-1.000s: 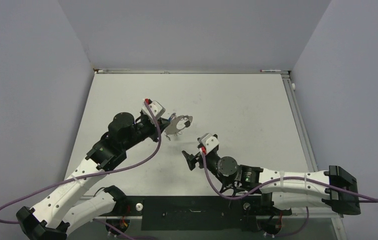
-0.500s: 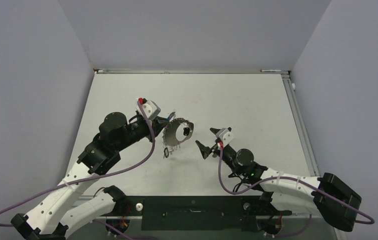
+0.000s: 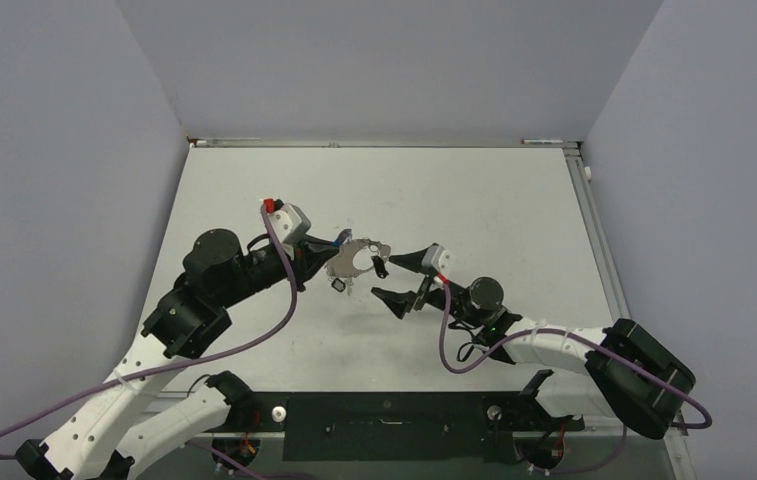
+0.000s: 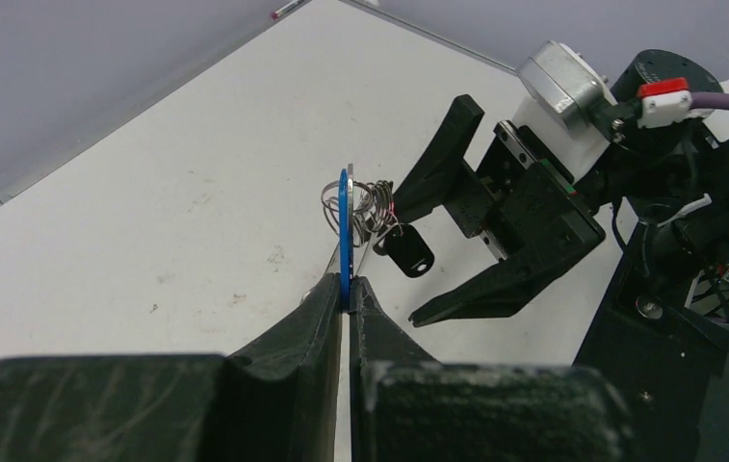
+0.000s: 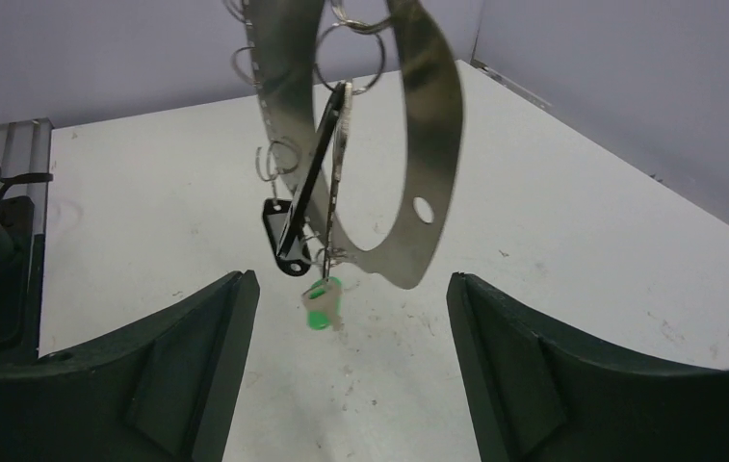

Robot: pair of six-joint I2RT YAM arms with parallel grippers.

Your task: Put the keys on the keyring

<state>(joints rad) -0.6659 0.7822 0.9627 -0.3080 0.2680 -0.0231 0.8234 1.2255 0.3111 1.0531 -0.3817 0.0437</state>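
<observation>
Overhead view faces down; both wrist views look closely at the keyring (image 5: 432, 125).

White arms (image 3: 79, 432); purple cables (image 3: 292, 280)

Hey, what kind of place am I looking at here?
Likely a robotics lab test cell: a white table boxed in by plain grey walls, with a left arm and right arm bolted at its near edge.

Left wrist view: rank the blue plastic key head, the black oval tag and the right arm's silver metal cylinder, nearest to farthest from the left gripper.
1. The blue plastic key head: pinched in the left gripper.
2. The black oval tag: just beyond, right.
3. The silver metal cylinder: far upper right.
</observation>
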